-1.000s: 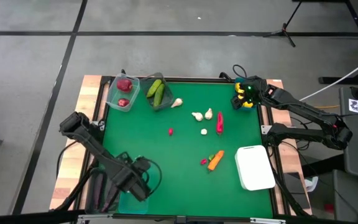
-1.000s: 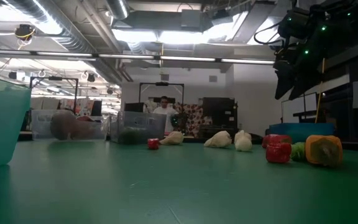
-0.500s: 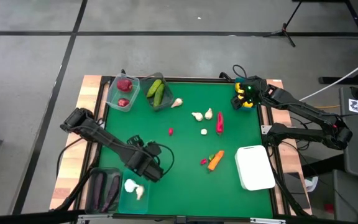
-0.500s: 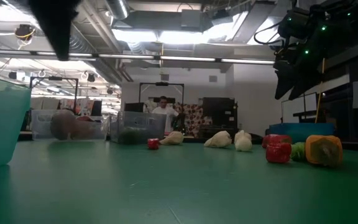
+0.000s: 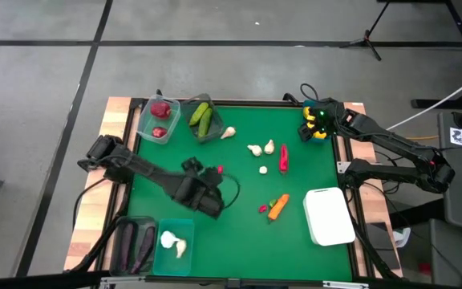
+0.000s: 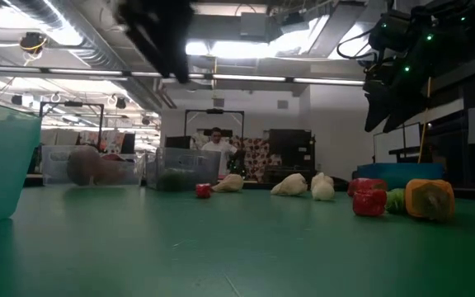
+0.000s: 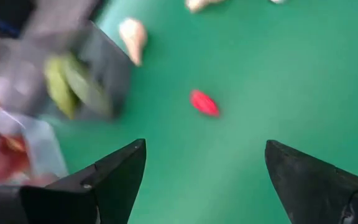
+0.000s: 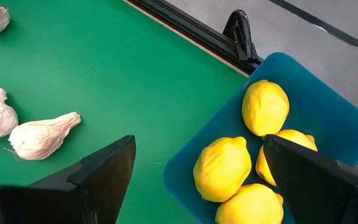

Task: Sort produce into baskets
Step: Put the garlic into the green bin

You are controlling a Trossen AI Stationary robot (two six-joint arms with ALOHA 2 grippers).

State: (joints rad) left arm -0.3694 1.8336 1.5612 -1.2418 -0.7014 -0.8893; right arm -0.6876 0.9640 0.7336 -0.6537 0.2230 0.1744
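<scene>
My left gripper [image 5: 207,186] is open and empty above the middle of the green table, near a small red fruit [image 7: 204,102]. My right gripper [image 5: 315,120] is open and empty over the blue tub of yellow lemons [image 8: 263,152] at the far right corner. A clear tub of red fruits [image 5: 159,119] and a grey tub of cucumbers [image 5: 203,120] stand at the far left. A teal tub with a garlic bulb [image 5: 172,243] and a tub of eggplants [image 5: 133,241] stand at the near left. Loose garlic bulbs [image 5: 261,149], a red pepper [image 5: 284,158] and a carrot [image 5: 277,207] lie on the table.
A flat white tray [image 5: 329,215] lies at the near right. One garlic bulb [image 5: 228,133] lies beside the cucumber tub, another [image 5: 264,169] near the table's middle. A small red piece [image 5: 263,209] lies next to the carrot. A person shows far off behind the table [image 6: 217,142].
My left gripper has gone from above the teal tub at the near left toward the far edge and the right, to the table's middle. A garlic bulb now shows in the teal tub, which the gripper covered before. My right arm has kept still.
</scene>
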